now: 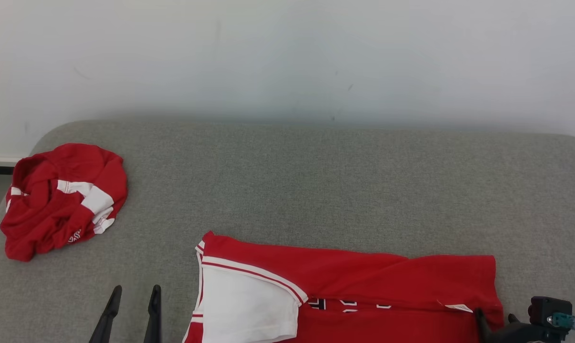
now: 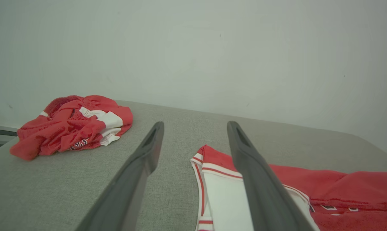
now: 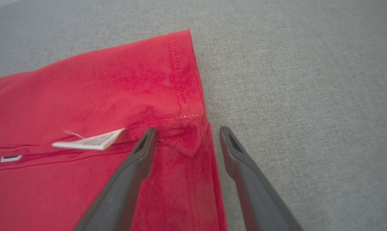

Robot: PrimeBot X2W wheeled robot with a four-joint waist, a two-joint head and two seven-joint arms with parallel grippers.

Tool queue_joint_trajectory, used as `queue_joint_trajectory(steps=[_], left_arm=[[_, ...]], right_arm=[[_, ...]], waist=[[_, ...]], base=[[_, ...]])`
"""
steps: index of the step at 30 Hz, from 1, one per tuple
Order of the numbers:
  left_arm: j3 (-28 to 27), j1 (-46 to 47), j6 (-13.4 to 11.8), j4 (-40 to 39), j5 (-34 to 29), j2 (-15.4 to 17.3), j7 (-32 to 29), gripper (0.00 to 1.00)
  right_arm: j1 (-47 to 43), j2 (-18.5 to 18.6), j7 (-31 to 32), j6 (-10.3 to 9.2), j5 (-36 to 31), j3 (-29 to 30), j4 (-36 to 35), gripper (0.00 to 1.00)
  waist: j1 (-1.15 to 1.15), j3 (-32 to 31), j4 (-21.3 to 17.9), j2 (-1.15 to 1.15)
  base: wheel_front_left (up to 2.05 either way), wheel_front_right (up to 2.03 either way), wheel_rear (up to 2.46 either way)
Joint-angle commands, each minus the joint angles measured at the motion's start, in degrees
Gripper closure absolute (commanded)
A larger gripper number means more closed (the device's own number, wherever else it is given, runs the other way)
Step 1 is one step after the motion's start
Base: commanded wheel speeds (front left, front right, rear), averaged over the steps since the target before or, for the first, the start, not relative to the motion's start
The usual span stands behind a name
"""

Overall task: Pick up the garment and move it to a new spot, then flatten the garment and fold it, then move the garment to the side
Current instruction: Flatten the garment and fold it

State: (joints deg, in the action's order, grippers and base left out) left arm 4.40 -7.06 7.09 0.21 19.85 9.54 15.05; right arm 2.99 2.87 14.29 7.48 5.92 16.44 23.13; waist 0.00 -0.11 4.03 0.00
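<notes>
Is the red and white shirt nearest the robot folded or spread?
Folded: the red and white shirt lies flat, one layer doubled over, half covering its lettering.

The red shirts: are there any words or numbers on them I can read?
White tag on the flat red shirt: tiny print, too small to read.
Dark-and-white lettering on that shirt: mostly tucked under a fold, unreadable.
Print on the crumpled red shirt: too creased to read.
So no readable text.

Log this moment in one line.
garment: flat, partly folded | left gripper: open, left of garment | right gripper: open, at garment's right edge | crumpled heap: far left
</notes>
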Motion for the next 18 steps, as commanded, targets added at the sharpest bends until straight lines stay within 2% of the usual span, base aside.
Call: queue_joint_trajectory(steps=[1,8,18], left_arm=[[0.18,-0.11,0.2,0.53,0.36,0.47,0.12,0.0],[1.82,1.95,0.44,3.04,2.59,2.74,-0.21,0.0],[2.11,3.16,-0.13,2.97,2.87,3.53,-0.76,0.0]], right_arm=[[0.53,0.06,-0.08,0.04,-0.56,0.24,0.23,0.0],[1.98,0.03,2.95,0.04,-3.11,1.39,3.2,0.0],[4.7,-0.03,7.32,0.04,-4.94,2.22,5.81,0.0]], waist=[[0.0,0.28,0.38,0.0],[0.0,0.74,0.89,0.0],[0.0,1.72,0.98,0.0]], base=[[0.0,0.0,0.0],[0.0,0.0,0.0],[0.0,0.0,0.0]])
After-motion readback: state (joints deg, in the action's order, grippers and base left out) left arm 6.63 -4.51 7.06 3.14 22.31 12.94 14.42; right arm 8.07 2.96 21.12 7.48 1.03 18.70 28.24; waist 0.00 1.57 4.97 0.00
